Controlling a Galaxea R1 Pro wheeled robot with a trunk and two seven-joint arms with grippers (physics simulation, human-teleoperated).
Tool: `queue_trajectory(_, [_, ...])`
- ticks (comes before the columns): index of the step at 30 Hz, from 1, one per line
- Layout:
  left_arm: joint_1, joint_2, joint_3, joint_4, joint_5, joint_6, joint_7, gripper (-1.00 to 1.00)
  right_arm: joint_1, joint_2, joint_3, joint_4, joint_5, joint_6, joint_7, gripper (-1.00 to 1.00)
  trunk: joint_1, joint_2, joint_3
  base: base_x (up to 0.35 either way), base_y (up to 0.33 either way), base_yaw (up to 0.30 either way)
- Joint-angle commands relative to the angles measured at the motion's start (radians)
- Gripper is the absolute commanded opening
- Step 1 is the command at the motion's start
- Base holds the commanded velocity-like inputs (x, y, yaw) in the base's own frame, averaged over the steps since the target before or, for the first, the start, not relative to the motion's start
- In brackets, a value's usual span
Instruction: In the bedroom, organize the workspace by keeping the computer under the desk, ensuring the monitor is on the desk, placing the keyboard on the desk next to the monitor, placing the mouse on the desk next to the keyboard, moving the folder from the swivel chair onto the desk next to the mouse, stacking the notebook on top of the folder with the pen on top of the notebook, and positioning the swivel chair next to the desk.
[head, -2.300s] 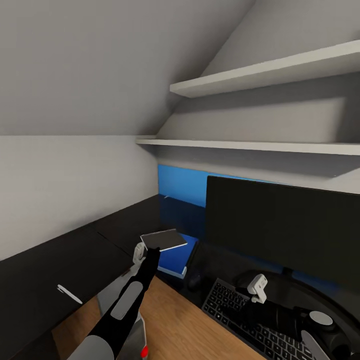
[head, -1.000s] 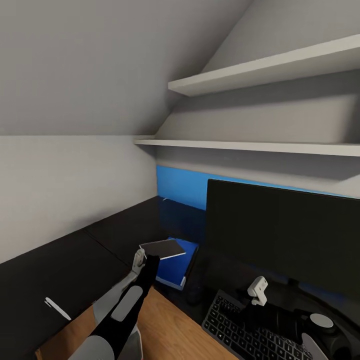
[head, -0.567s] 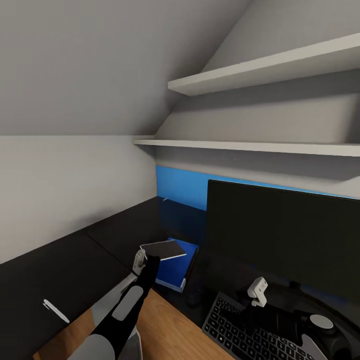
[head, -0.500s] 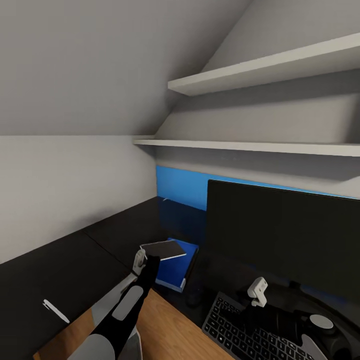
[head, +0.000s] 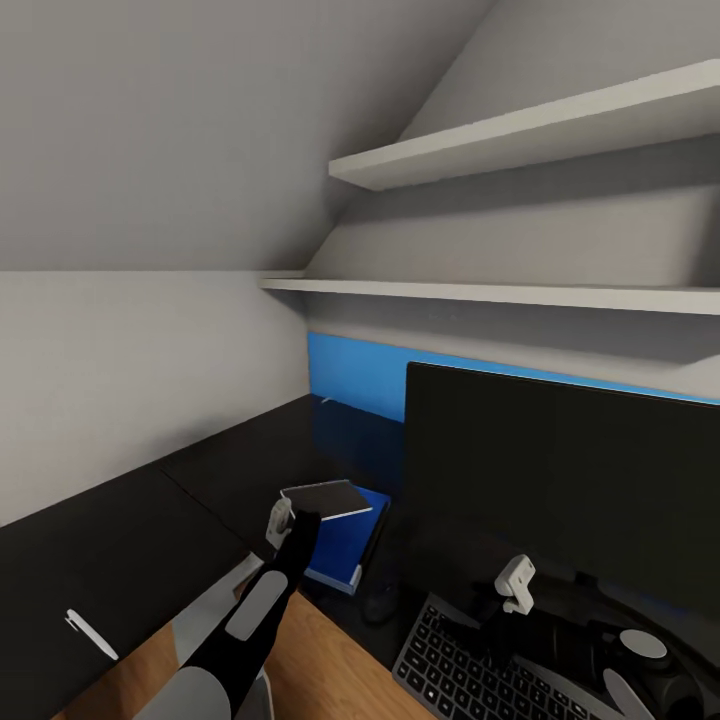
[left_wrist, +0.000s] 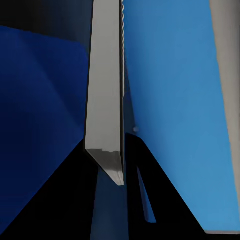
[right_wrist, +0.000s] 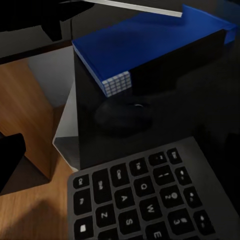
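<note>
On the desk (head: 130, 540) the monitor (head: 560, 480) stands upright, and I take it as the landmark. The keyboard (head: 470, 680) lies just in front of the monitor, the mouse (head: 380, 603) sits beside the keyboard's end, and the folder (head: 345, 540) lies flat next to the mouse, off the monitor's end. Those placements look done.

The notebook (head: 328, 499) is clamped by one edge in the left gripper (head: 285, 520) and hovers level above the folder, not yet resting on it; the left wrist view shows its thin grey edge against the blue below. The pen (head: 90, 634) lies alone on the desk's other wing, well away from the monitor, so it is left to do after the notebook goes down. The computer and swivel chair I cannot judge from here.

The left arm reaches forward and up from the desk's near edge, wrist aimed toward the folder. The right gripper (head: 515, 583) hangs over the keyboard in front of the monitor; whether it is parted or closed I cannot tell.
</note>
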Motion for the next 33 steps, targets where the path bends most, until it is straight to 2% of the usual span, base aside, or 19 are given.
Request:
queue_trajectory(1, [-0.002, 0.001, -0.005, 0.002, 0.008, -0.007, 0.000, -1.00, -0.001, -0.001, 0.001, -0.001, -0.009, 0.008, -0.002, 1.00, 0.000, -0.001, -0.001, 0.005, -0.005, 0.000])
queue_trajectory(8, [-0.026, 0.001, -0.005, 0.043, 0.006, -0.008, -0.002, -1.00, 0.005, -0.001, -0.001, -0.001, -0.009, 0.007, -0.002, 1.00, 0.000, -0.001, -0.001, 0.002, -0.002, 0.000])
queue_trajectory(22, [-0.033, 0.002, -0.008, 0.059, 0.005, -0.018, -0.002, -1.00, 0.006, -0.001, -0.001, -0.001, -0.009, 0.007, -0.002, 1.00, 0.000, -0.001, -0.001, 0.100, 0.000, 0.000])
queue_trajectory(33, [-0.080, 0.001, -0.009, 0.141, 0.007, -0.012, -0.016, -1.00, 0.009, -0.001, 0.001, -0.001, -0.009, 0.007, -0.002, 1.00, 0.000, -0.001, -0.001, 0.004, 0.000, 0.000])
